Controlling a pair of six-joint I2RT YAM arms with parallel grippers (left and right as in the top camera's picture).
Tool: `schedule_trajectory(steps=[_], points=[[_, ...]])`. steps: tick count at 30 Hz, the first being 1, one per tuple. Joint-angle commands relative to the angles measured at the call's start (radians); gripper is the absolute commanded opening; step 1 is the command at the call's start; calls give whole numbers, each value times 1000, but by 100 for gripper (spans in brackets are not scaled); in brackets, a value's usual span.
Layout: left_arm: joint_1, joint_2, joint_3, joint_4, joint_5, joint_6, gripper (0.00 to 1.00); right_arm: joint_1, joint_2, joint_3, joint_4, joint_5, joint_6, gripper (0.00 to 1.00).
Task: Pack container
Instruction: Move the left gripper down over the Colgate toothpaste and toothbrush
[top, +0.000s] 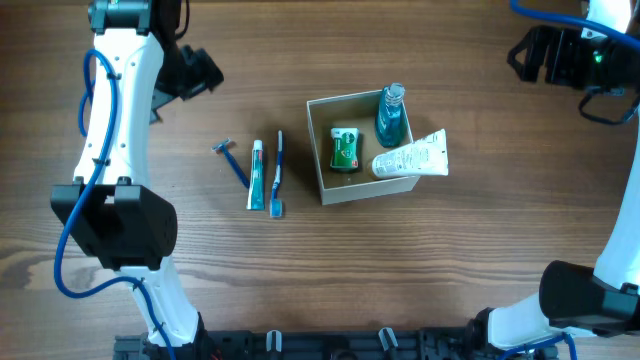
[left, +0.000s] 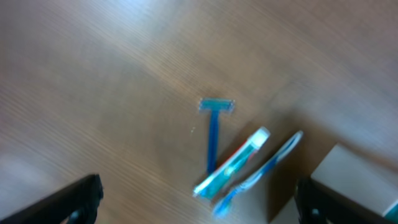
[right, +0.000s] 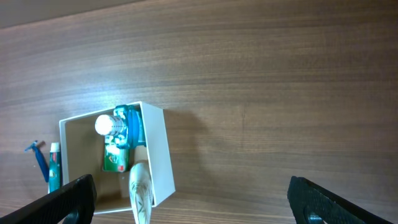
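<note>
**Overhead and wrist views of the packing scene.** We see the container (top: 368, 189) standing near the middle of the table (top: 480, 250), its top open. Inside it a green pack (top: 345, 150) lies on the cardboard floor. A blue bottle (top: 391, 117) sits in the corner at upper right in the overhead view. A white tube (top: 410, 157) rests across the right wall, one end sticking out past the rim.

Left of the container and apart from it, three items lie on the wood. The toothbrush (top: 278, 172) is nearest, the toothpaste (top: 257, 175) just beside it, and the razor (top: 232, 160) farthest left, its handle slanting toward the toothpaste.

The left gripper (left: 198, 200) is held above the table, up and left of the razor, with its jaws spread wide and nothing between them. Its wrist view is blurred, but both fingers (left: 78, 198) show at the lower corners.

The right gripper (right: 196, 202) is likewise released and empty, well off to the upper right of the container. Its wrist view looks down on the box and its contents.
</note>
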Motion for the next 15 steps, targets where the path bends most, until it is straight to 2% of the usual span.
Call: schedule_trajectory(steps=[1, 6, 15], points=[[-6, -19, 15, -82, 28, -63, 100, 2, 2, 2, 3, 13, -10, 100], [-58, -19, -6, -96, 43, 63, 100, 2, 2, 2, 3, 13, -10, 100], [-181, -18, -189, 50, 96, 69, 100, 2, 2, 2, 3, 13, -9, 100]])
